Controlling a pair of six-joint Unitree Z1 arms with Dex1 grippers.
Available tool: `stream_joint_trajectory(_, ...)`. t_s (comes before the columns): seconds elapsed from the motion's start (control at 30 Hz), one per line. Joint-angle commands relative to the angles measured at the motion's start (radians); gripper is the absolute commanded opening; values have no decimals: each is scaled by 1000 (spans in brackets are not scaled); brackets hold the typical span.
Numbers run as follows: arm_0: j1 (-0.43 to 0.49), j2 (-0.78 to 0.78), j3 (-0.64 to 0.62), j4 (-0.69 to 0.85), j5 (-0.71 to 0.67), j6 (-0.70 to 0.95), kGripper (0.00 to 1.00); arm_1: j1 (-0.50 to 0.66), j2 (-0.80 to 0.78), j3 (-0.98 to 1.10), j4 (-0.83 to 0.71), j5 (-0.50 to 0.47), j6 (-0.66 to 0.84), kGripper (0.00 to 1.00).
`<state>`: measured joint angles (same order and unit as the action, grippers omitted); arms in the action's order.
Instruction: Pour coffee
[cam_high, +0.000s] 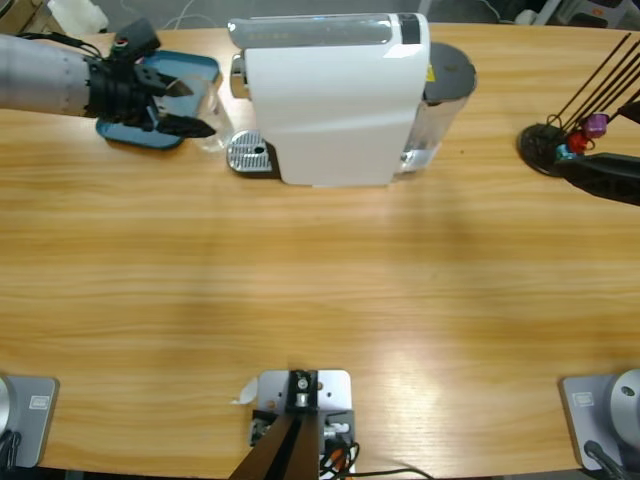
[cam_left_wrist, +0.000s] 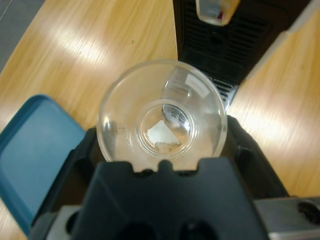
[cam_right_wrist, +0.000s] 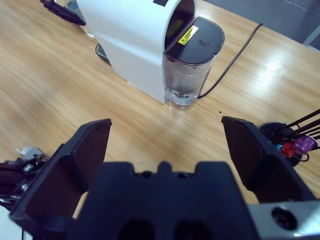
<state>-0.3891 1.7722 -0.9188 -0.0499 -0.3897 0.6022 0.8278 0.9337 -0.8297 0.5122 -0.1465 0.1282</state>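
My left gripper (cam_high: 185, 105) reaches in from the upper left and is shut on a clear cup (cam_high: 212, 122). In the left wrist view the cup (cam_left_wrist: 162, 117) sits upright between the jaws of the left gripper (cam_left_wrist: 162, 145), just in front of the white coffee machine's (cam_high: 335, 100) dark spout side (cam_left_wrist: 225, 40). The cup's bottom shows only faint pale specks; no coffee is visible in it. My right gripper (cam_high: 600, 175) hangs at the right edge, and in its own view the right gripper (cam_right_wrist: 172, 125) is wide open with nothing between its jaws.
A blue tray (cam_high: 190, 70) lies under the left arm, and shows again (cam_left_wrist: 35, 150) beside the cup. The machine's metal drip grid (cam_high: 250, 155) juts toward the cup. A black capsule stand (cam_high: 545, 145) with coloured capsules (cam_right_wrist: 292, 145) is at far right. A cable (cam_right_wrist: 235, 55) runs behind the water tank (cam_right_wrist: 187, 75).
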Motion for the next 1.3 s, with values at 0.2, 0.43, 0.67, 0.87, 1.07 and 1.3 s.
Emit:
stream_joint_trajectory(0.2, -105, 156, -74, -43, -20, -22, 0, -10, -13, 34, 14, -15, -27, 1000)
stream_joint_trajectory(0.43, -106, 146, -44, -44, -20, -22, 0, -10, -14, 35, 11, -16, -27, 1000)
stream_joint_trajectory(0.67, -107, 155, -34, -41, -21, -35, 582, -10, -10, 34, 7, -16, -27, 1000)
stream_joint_trajectory(0.87, -103, 136, -8, -41, -20, -35, 821, -10, -4, 37, 0, -16, -27, 1000)
stream_joint_trajectory(1.07, -100, 130, -12, -42, -12, -43, 996, -10, -1, 36, -1, -15, -27, 1000)
stream_joint_trajectory(1.3, -70, 74, 8, -41, -17, -48, 996, -10, 17, 31, -21, -15, -28, 1000)
